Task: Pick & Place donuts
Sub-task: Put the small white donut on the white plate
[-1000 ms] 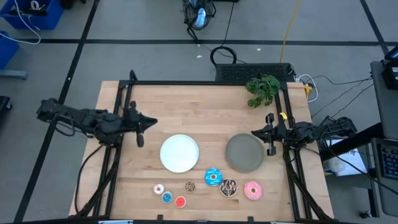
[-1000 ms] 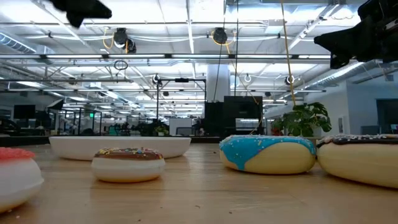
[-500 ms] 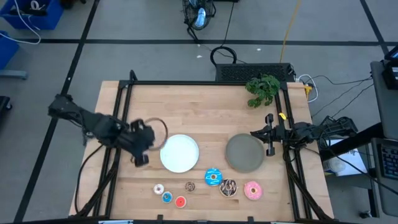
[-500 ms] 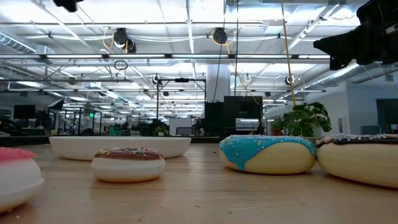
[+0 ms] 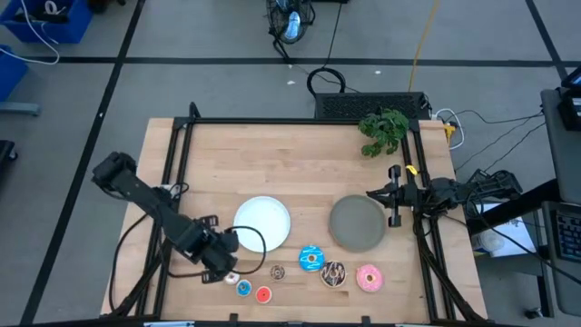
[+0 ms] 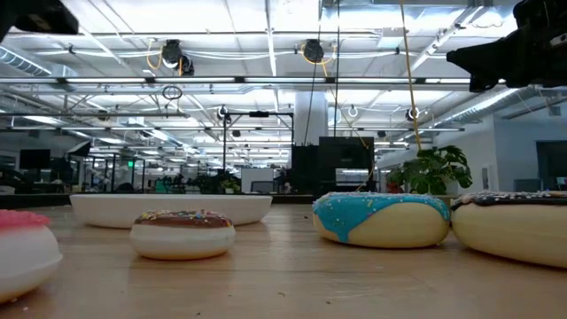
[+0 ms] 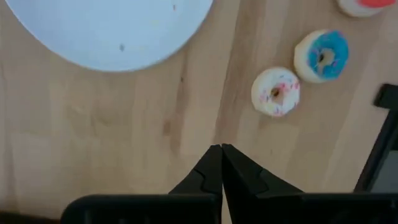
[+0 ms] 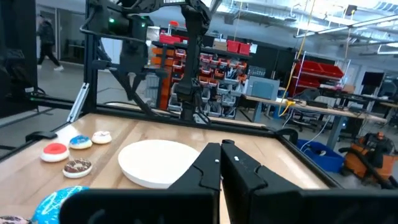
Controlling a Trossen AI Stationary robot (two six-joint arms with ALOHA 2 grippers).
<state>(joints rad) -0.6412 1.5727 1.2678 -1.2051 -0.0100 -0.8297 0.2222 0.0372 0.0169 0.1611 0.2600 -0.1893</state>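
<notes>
Your left hand (image 5: pixel 223 270), fingers pressed together and empty, hovers beside the white-pink donut (image 5: pixel 231 276) near the worktop's front edge; no donut is plated yet.

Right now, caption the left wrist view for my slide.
Left tool shut, above bare wood beside the white plate, near the white-pink donut.

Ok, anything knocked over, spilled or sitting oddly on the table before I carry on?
Nothing stands out. All seven donuts lie flat in a loose row along the near edge, none stacked or tipped. The white plate and grey plate are empty and level. The left gripper hangs shut beside the small white-pink donut; the right gripper waits shut.
</notes>
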